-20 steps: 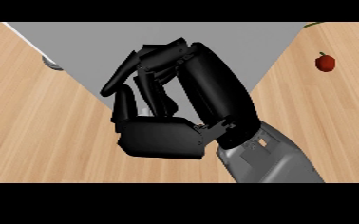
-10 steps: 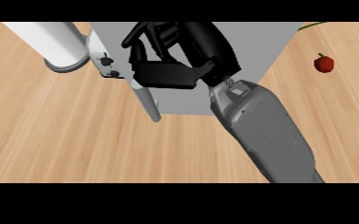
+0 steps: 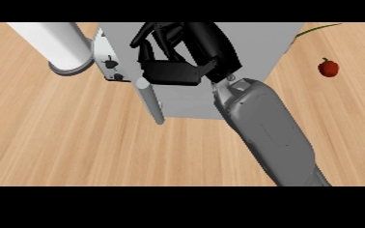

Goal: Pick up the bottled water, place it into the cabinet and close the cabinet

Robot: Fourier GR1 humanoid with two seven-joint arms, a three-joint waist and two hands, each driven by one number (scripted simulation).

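One black hand (image 3: 182, 53), the right, hangs over the grey cabinet (image 3: 257, 41), its fingers curled inward around nothing. No bottled water shows anywhere on the counter (image 3: 78, 140), so it may be already in the cabinet; I cannot tell. The left hand is out of sight.

The cabinet door (image 3: 151, 104) lies flat across the front, so it is closed or nearly so. I would want the arm drawn clear of the door's path. Closing is best done with a flat push on the door's outer face, swinging it fully home.

Counting: one cabinet, one door, one white cylinder (image 3: 53, 43) at the upper left, one small red fruit (image 3: 328, 67) well apart to the right.
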